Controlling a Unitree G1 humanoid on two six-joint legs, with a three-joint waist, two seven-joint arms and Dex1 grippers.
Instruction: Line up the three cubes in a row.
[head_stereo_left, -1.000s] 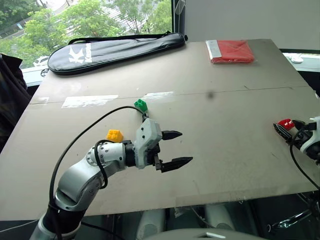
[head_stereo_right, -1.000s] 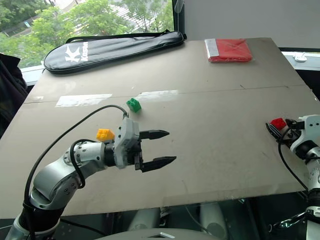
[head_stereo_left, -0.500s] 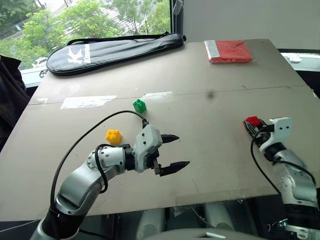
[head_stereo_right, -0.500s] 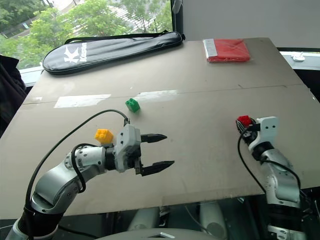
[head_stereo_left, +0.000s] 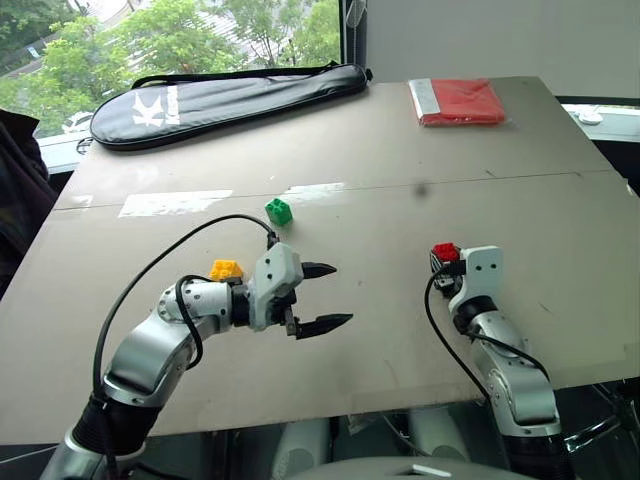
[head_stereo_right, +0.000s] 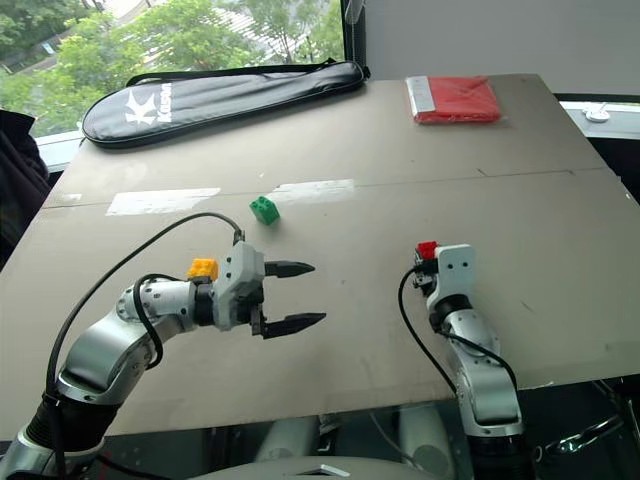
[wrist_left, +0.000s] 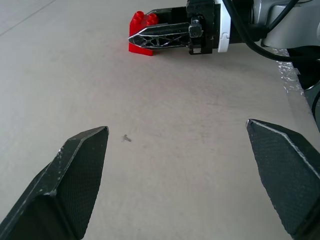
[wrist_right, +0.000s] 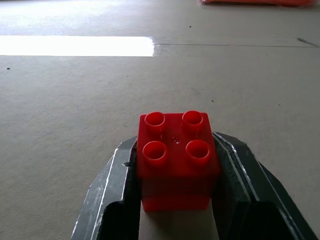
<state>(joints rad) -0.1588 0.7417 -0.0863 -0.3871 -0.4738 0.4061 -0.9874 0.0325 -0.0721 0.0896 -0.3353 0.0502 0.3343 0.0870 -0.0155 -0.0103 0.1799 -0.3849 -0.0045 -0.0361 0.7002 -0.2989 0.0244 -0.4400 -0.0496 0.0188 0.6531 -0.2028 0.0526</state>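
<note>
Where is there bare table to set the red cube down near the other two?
Bare board lies between the left gripper and the right gripper holding the red cube, and right of the green cube. The yellow cube is crowded by the left wrist.

- Table (head_stereo_left: 400, 150): a wide grey-brown board top with a seam running across it.
- Black bag (head_stereo_left: 225, 92): long, zipped, white logo, lying along the far left edge.
- Red packet (head_stereo_left: 460, 100): flat, at the far right.
- Tape strips (head_stereo_left: 175, 203): pale, along the seam.
</note>
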